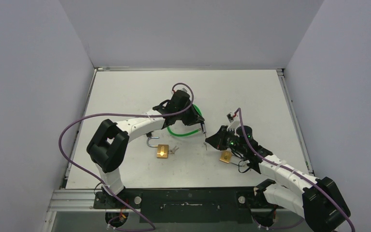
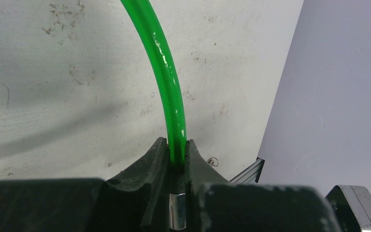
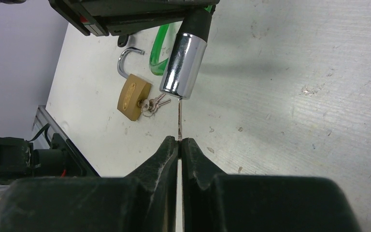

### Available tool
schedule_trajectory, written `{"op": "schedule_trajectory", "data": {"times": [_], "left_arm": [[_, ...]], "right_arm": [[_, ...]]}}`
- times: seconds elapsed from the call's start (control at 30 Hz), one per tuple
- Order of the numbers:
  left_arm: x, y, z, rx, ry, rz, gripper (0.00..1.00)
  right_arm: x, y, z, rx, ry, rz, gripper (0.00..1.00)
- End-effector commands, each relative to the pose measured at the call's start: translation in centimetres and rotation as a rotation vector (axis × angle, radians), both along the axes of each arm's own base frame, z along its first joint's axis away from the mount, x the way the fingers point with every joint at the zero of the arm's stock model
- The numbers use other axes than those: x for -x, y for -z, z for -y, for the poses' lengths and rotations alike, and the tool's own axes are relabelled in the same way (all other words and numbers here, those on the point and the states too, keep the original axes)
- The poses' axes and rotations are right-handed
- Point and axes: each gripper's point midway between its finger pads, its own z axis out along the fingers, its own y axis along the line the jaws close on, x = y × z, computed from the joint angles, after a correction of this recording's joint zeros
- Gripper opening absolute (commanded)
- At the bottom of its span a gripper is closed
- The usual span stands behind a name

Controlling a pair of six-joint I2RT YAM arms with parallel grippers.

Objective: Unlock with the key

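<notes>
Clamps the glossy green plastic-coated cable in the left gripper, jaws drawn in hard against both sides of it. Holds the cable's polished chrome lock cylinder seemingly clear of the white table, tilted, keyway end facing 6 o'clock in the right wrist view. Pinches the thin flat metal key edge-on in the right gripper, jaws all but touching, only the blade's thickness between them. Puts the key's tip right at the cylinder's lower face; cannot tell how far in it sits, if at all. Expect a springy cable: stiff enough to keep its loop, yet free to twist and swing the cylinder, so best gripped close to the chrome end. Expect slick, hard chrome, poor for pinching directly. Treat the key as light, thin, easily bent or slipped sideways under torque; hold by the flat bow, turn gently about its own axis. Notes a brass padlock with open steel shackle flat on the table at 8 o'clock from the cylinder, small silver keys touching its body. Notes a second small brass-coloured block, likely another padlock, in the top view at about 5 o'clock from the right gripper's tip. Finds no container, tray or bin anywhere in view, so nothing to report inside one.
</notes>
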Motion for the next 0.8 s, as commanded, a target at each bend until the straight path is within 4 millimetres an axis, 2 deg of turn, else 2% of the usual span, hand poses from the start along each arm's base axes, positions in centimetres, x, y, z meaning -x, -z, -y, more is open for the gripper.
{"op": "schedule_trajectory", "data": {"times": [0.0,0.47,0.77], "left_arm": [[-0.2,-4.5,0.9,0.127,0.008,0.053,0.00],[0.5,-5.5,0.9,0.169,0.024,0.058,0.00],[1.2,-5.9,1.4,0.187,0.084,0.070,0.00]], "right_arm": [[-1.4,-3.1,-0.6,-0.061,0.012,0.083,0.00],[-2.3,-3.9,-0.4,-0.127,0.069,0.029,0.00],[-2.3,-4.9,-0.8,-0.200,-0.004,-0.019,0.00]]}}
